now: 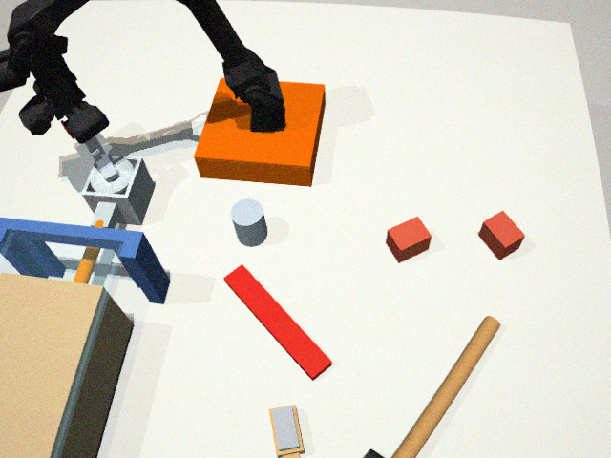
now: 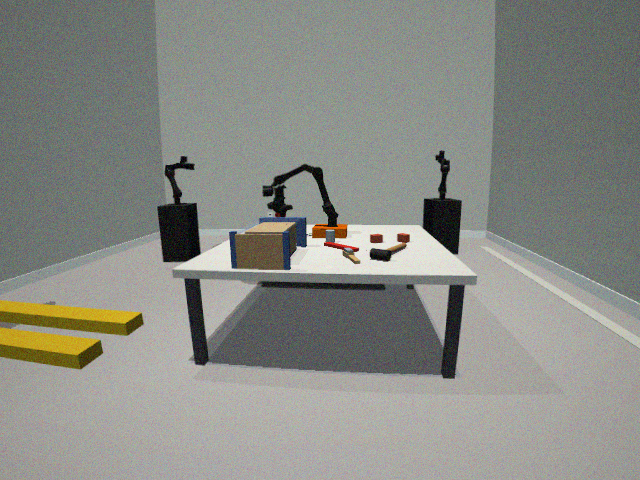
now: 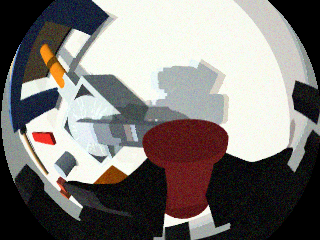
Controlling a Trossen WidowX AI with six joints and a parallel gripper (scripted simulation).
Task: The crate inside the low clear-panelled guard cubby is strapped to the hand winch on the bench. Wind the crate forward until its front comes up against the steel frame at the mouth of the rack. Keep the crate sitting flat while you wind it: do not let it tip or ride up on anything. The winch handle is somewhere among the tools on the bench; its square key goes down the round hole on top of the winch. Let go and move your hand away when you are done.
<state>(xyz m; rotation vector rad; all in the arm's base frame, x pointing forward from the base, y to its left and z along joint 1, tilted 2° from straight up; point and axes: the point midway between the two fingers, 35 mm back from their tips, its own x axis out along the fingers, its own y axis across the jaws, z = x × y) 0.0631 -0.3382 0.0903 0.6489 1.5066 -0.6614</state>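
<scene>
1. Floor: two yellow bars [image 2: 67, 316] [image 2: 46, 346] lie side by side, apart from the desk [image 1: 444, 123] [image 2: 325, 276].
2. Near end of desk: the tan box [image 1: 47, 355] [image 2: 261, 250] sits flat. Crate and guard cannot be told apart here.
3. Beside the box, well apart: the tan tool [image 1: 284, 427] [image 2: 351, 255] and mallet [image 1: 449, 385] [image 2: 381, 254] lie flat.
4. Beyond these: the red bar [image 1: 277, 321] [image 2: 341, 246] [image 3: 44, 138] lies flat; two red blocks [image 1: 409, 237] [image 1: 501, 234] [image 2: 376, 238] [image 2: 403, 237] rest apart from each other. The grey cylinder [image 1: 249, 221] [image 2: 330, 236] [image 3: 65, 164] stands upright.
5. Past the box: the blue frame [image 1: 73, 231] [image 2: 299, 227] stands upright. The orange strap [image 1: 85, 268] [image 3: 52, 65] runs beneath its top bar, towards the winch [image 1: 141, 189] [image 3: 115, 92].
6. Winch: the grey arm of the handle [image 1: 100, 158] [image 2: 279, 214] [image 3: 187, 175] reaches its round top.
7. End effector [image 1: 63, 120] [image 2: 279, 208] [image 3: 179, 143]: pinches the handle's dark red knob.
8. Beside the winch, apart: the orange base [image 1: 296, 148] [image 2: 338, 232] [image 3: 112, 175] carries the arm.
9. Beyond the desk: two black pedestals [image 2: 178, 232] [image 2: 442, 222] each carry another arm.
</scene>
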